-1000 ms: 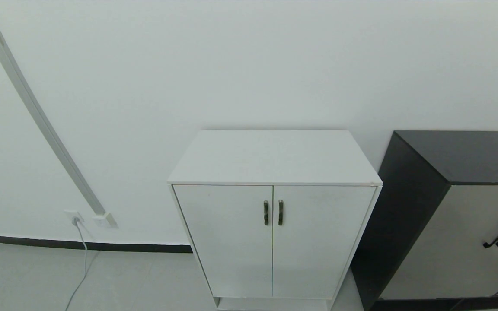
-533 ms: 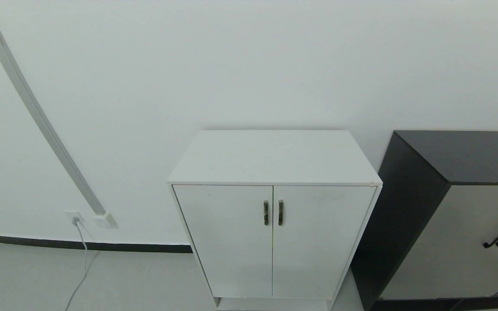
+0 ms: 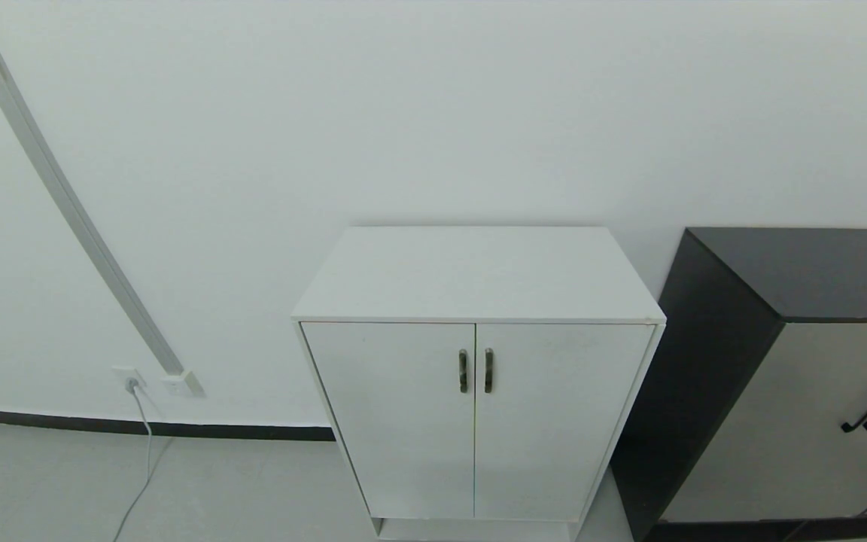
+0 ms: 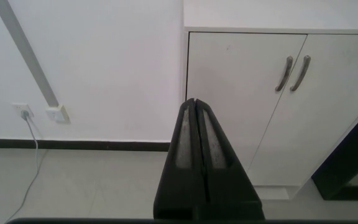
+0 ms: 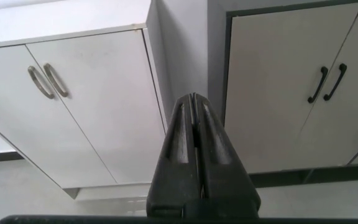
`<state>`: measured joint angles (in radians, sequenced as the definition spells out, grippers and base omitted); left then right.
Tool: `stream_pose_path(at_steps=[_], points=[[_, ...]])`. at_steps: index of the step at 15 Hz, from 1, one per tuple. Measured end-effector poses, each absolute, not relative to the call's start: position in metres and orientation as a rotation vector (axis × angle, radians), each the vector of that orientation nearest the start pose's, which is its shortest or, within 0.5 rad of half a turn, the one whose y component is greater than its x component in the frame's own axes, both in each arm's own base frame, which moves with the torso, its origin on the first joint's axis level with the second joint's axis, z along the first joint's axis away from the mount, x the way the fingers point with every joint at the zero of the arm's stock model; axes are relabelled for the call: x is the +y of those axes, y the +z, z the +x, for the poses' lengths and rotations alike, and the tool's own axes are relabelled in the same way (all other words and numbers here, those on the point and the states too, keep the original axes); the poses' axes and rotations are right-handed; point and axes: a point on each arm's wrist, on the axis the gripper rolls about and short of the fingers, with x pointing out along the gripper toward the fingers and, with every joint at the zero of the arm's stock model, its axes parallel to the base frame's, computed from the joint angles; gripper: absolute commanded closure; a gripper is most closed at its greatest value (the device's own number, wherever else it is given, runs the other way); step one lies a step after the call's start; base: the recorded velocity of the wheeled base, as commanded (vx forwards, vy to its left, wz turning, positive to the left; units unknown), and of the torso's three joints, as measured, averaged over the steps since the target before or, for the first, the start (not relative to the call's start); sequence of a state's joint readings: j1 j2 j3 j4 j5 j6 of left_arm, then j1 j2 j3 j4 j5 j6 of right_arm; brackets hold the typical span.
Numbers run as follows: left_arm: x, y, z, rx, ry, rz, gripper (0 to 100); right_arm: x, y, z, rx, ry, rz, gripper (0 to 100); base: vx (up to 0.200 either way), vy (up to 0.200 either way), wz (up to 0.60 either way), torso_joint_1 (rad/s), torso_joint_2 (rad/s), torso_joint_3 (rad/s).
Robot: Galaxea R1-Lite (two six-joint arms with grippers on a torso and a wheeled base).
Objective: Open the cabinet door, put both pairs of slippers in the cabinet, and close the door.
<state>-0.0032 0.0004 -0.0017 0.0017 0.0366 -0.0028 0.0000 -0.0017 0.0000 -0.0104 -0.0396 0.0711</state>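
- Head view: white cabinet [image 3: 479, 275], 2 doors [image 3: 396, 421] shut, 2 handles [image 3: 463, 370] at centre; inside hidden.
- Black cabinet [image 3: 712, 361] just beside, robot's right, also shut.
- Left gripper [image 4: 194, 102], right gripper [image 5: 193, 97]: fingers pressed together, nothing held.

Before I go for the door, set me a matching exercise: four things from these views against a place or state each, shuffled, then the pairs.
Things:
1 white cabinet
2 black cabinet
3 wall socket
4 left pincer

Matches:
A low on the wall, at the robot's left
B shut, holding nothing
C centred in the head view, closed
D at the robot's right, beside the white one

Pairs: 1-C; 2-D; 3-A; 4-B
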Motion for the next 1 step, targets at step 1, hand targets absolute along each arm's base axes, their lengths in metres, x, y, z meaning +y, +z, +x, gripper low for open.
stream_pose_path(at_steps=[1], points=[[0.0009, 0.0758, -0.0229, 0.000, 0.033, -0.003, 100, -0.0009, 0.0764, -0.0230, -0.013, -0.038, 0.069, 100, 0.000, 0.000, 0.00, 0.000, 0.00, 0.000]])
